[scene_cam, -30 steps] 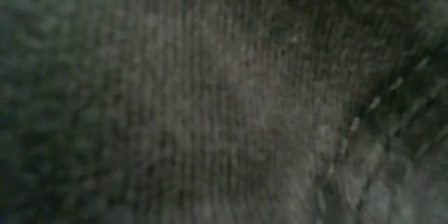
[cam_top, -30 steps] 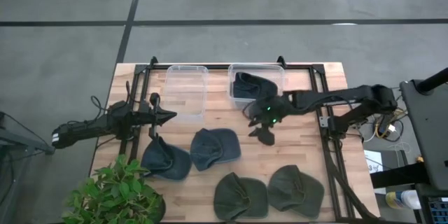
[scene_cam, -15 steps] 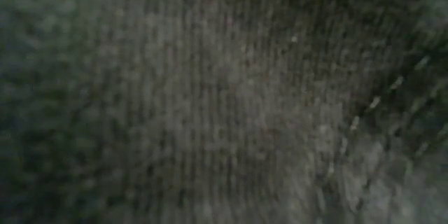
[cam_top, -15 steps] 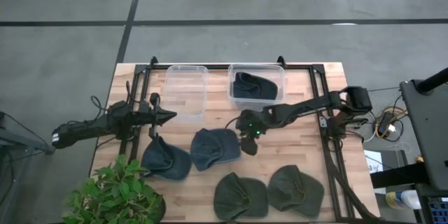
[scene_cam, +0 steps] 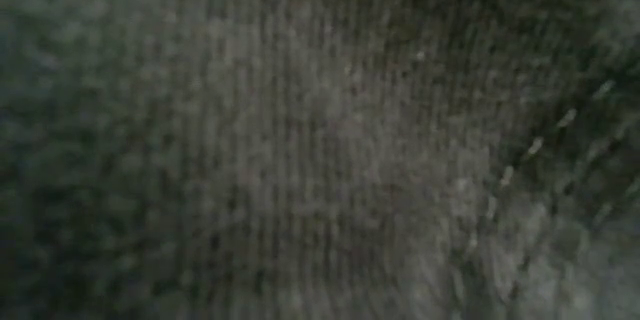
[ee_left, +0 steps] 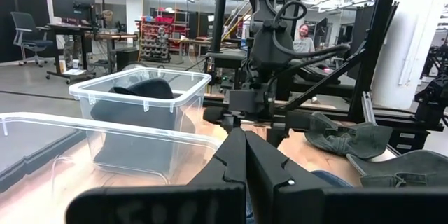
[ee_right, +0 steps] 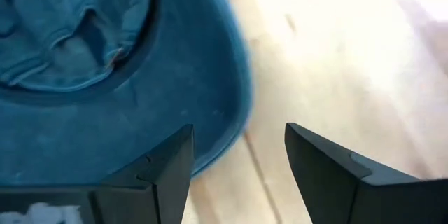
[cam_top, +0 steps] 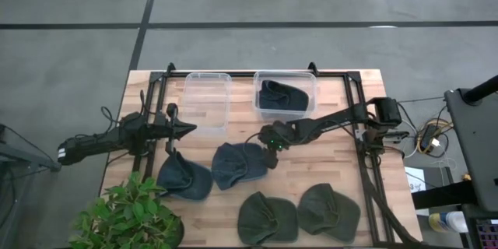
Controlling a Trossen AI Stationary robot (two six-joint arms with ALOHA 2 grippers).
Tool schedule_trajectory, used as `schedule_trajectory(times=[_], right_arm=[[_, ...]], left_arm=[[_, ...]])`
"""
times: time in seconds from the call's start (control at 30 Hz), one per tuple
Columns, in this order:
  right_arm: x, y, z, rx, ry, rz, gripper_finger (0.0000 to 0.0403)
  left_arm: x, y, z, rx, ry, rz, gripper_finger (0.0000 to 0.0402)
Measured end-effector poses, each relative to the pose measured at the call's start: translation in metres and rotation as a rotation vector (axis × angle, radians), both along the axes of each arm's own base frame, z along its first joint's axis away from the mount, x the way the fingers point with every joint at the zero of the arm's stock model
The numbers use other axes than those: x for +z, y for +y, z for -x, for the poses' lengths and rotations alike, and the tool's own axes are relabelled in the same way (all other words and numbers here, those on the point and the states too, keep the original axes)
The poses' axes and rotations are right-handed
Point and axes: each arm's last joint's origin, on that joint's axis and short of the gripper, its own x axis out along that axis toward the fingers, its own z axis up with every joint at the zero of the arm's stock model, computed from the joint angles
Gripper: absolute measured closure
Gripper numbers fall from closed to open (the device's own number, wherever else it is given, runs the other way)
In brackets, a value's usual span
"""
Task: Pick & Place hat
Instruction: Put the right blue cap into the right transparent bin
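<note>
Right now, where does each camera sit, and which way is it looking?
High view: above, straight down on the table; both arms show, the right gripper over the blue hat, the left gripper by the empty bin.
Low view: table height, blocked by dark fabric; no arm shows.
Left wrist: looks past its shut fingers across the table into the room at the filled bin and the right arm.
Right wrist: looks down past its open fingers at the blue hat's brim.
Shared: the high and right wrist views both show the blue hat.
</note>
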Motion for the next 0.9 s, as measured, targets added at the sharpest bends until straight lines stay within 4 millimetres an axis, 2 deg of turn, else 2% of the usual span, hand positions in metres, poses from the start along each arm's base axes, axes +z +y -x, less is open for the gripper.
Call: schedule_trajectory(times=[0.43, 0.9], right_arm=[[0.0011, -0.0089, -0.0021, 0.005, -0.028, 0.043, 0.0184], [-0.0084, -0.0074, 0.0024, -0.008, -0.044, -0.025, 0.0184]], left_arm=[[0.0000, 0.0000, 0.0000, 0.000, 0.000, 0.000, 0.0402], [0.0001, 0.0000, 0.0000, 0.000, 0.000, 0.000, 0.0402]])
